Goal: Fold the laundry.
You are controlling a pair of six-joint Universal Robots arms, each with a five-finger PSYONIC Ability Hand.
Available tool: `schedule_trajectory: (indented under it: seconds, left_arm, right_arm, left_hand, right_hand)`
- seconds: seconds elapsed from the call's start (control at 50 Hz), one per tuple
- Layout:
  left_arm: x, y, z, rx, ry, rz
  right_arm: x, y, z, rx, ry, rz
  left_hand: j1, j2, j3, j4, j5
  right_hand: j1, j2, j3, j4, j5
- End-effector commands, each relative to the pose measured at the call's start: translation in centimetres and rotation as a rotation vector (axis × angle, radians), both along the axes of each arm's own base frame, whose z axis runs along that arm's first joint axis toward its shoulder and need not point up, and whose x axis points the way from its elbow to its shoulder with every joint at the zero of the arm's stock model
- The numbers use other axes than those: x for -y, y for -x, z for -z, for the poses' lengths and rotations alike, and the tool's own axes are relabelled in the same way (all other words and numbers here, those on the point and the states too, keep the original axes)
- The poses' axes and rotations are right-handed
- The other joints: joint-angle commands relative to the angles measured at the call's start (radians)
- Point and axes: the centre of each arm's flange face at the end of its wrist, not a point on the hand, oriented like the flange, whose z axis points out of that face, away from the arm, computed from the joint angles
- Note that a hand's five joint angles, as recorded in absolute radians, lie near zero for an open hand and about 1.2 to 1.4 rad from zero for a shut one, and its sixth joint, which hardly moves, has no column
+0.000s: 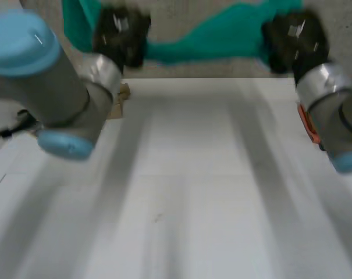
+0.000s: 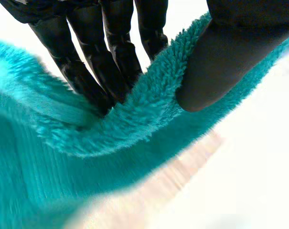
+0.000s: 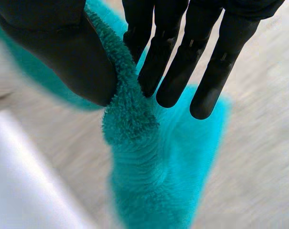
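Observation:
A teal fluffy towel [image 1: 222, 36] hangs in the air above the far part of the table, stretched between both hands and sagging in the middle. My left hand [image 1: 120, 36] grips its left end; in the left wrist view the thumb [image 2: 235, 52] pinches the towel's edge [image 2: 149, 114] against the fingers [image 2: 94, 71]. My right hand [image 1: 293, 40] grips the right end; in the right wrist view its thumb [image 3: 58, 52] and fingers [image 3: 182, 62] pinch a bunched edge of the towel [image 3: 134, 119], and the cloth hangs down below.
The white table [image 1: 187, 186] spreads out below the arms. A small tan object [image 1: 118, 100] sits at its far left edge beside the left arm. Beyond the table is a grey speckled wall [image 1: 181, 17].

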Motion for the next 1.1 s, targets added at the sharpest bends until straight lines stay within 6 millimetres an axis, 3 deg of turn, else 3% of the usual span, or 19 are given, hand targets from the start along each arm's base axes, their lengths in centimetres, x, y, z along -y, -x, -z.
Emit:
schedule_trajectory:
  seconds: [0.02,0.08,0.14,0.22,0.24,0.32,0.4,0.46,0.52,0.6,0.74,0.94,1.1]
  left_arm:
    - [-1.6,-0.7,11.8,0.207,-0.364,0.009]
    - [-3.0,-0.9,14.2,0.269,-0.499,0.019]
    - [-3.8,-1.3,14.6,0.288,-0.580,0.023]
    - [-5.0,-1.8,13.3,0.285,-0.644,0.045]
    - [-5.3,-1.9,12.3,0.273,-0.638,0.058]
    - [-4.7,-2.7,9.5,0.221,-0.573,0.056]
    - [-2.9,-4.5,6.8,0.178,-0.477,0.006]
    - [-0.7,-6.1,6.6,0.198,-0.431,-0.047]
    - [0.7,-7.4,7.2,0.248,-0.419,-0.085]
    - [4.0,-9.8,9.6,0.410,-0.381,-0.127]
    - [7.0,-10.0,12.2,0.622,-0.211,0.013]
    - [7.9,-8.9,14.1,0.683,-0.135,0.145]
    - [7.4,-7.6,16.1,0.703,-0.144,0.223]
  right_arm:
    - [-3.6,0.7,11.5,-0.243,-0.396,-0.123]
    - [-4.2,1.3,13.9,-0.356,-0.446,-0.111]
    - [-4.3,1.8,14.6,-0.421,-0.463,-0.088]
    - [-4.5,2.3,14.2,-0.463,-0.477,-0.052]
    - [-4.5,2.4,13.8,-0.461,-0.477,-0.040]
    - [-4.9,2.3,11.8,-0.451,-0.440,-0.037]
    - [-4.9,2.3,9.2,-0.427,-0.377,-0.035]
    - [-4.5,2.5,7.7,-0.427,-0.356,-0.042]
    - [-2.9,3.0,7.9,-0.452,-0.375,-0.060]
    - [-0.5,3.1,8.5,-0.558,-0.383,-0.111]
    - [2.4,2.9,10.1,-0.696,-0.409,-0.152]
    - [4.2,1.7,12.7,-0.682,-0.457,-0.175]
    - [5.4,1.0,14.9,-0.712,-0.461,-0.145]
  left_hand:
    - [0.161,0.124,0.132,0.124,0.170]
    - [0.000,-0.038,-0.029,-0.037,0.009]
    - [-0.162,-0.199,-0.191,-0.199,-0.153]
    - [-0.573,-0.610,-0.602,-0.610,-0.564]
    - [-0.652,-0.689,-0.681,-0.689,-0.643]
    - [-0.851,-0.889,-0.881,-0.888,-0.842]
    - [-0.920,-0.957,-0.949,-0.957,-0.911]
    - [-0.917,-0.955,-0.946,-0.954,-0.908]
    - [-0.917,-0.955,-0.946,-0.954,-0.908]
    - [-0.920,-0.957,-0.949,-0.957,-0.911]
    - [-0.911,-0.949,-0.940,-0.948,-0.902]
    - [-0.891,-0.928,-0.920,-0.928,-0.881]
    - [-0.829,-0.867,-0.858,-0.866,-0.820]
  right_hand:
    - [0.274,0.229,0.212,0.203,0.230]
    - [0.274,0.229,0.212,0.203,0.230]
    - [0.206,0.161,0.145,0.136,0.162]
    - [-0.307,-0.352,-0.368,-0.377,-0.351]
    - [-0.479,-0.525,-0.541,-0.550,-0.524]
    - [-0.712,-0.757,-0.774,-0.782,-0.756]
    - [-0.798,-0.843,-0.860,-0.868,-0.842]
    - [-0.816,-0.861,-0.878,-0.886,-0.860]
    - [-0.801,-0.846,-0.863,-0.872,-0.845]
    - [-0.740,-0.785,-0.802,-0.810,-0.784]
    - [-0.655,-0.700,-0.716,-0.725,-0.699]
    - [-0.648,-0.694,-0.710,-0.719,-0.693]
    - [-0.631,-0.676,-0.693,-0.701,-0.675]
